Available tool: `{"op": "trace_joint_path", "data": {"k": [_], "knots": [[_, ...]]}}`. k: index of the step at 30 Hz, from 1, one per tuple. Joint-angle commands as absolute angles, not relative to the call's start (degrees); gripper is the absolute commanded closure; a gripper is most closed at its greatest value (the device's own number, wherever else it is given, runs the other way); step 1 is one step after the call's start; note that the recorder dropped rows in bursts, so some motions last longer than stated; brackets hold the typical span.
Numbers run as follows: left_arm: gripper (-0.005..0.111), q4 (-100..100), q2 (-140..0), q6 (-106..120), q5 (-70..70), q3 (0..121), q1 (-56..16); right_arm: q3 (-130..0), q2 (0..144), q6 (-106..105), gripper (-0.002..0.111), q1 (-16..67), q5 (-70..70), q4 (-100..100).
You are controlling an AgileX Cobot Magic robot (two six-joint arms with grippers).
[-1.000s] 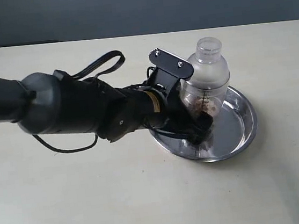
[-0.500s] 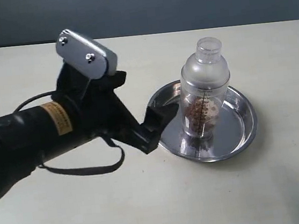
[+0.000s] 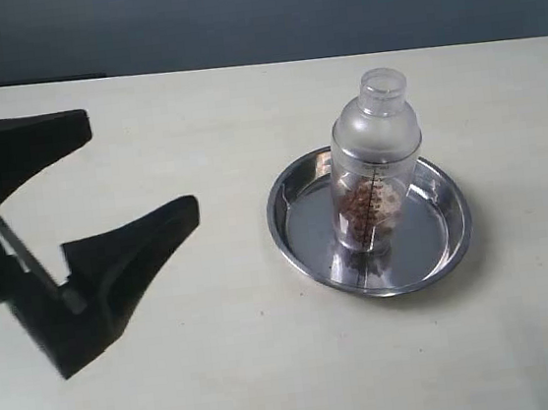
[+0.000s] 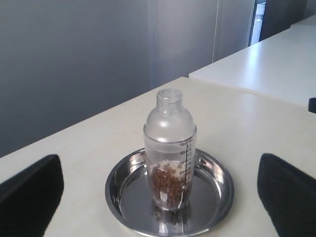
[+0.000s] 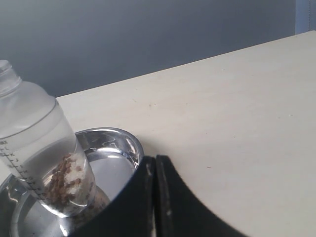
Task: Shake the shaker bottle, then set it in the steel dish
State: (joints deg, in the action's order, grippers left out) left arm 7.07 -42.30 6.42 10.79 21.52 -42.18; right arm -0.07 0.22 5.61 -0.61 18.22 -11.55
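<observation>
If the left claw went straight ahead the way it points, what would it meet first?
Probably the shaker bottle, upright in the steel dish, though a low path might catch the dish's rim first.

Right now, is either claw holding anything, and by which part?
Nothing is held. The left gripper is open, clear of the shaker bottle standing in the steel dish; the right gripper is shut, empty.

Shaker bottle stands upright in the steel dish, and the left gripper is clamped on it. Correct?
No. The shaker bottle does stand upright in the steel dish, but the left gripper is open and clear of it, as the exterior view shows.
</observation>
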Motion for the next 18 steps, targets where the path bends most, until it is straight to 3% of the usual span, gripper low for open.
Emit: {"op": "trace_joint_path", "data": {"k": [1,9,18], "knots": [[0.003,6.08,-35.01,6.65,0.0,21.13,-42.24,0.0,0.0,5.25,0.109,-0.51,17.65,-11.5],[0.003,6.08,-29.79,5.6,-10.2,21.13,-42.24,0.0,0.0,5.25,0.109,-0.51,17.65,-11.5],[0.003,2.88,-29.39,5.2,-9.84,21.13,-42.24,0.0,0.0,5.25,0.109,-0.51,17.65,-11.5]]}}
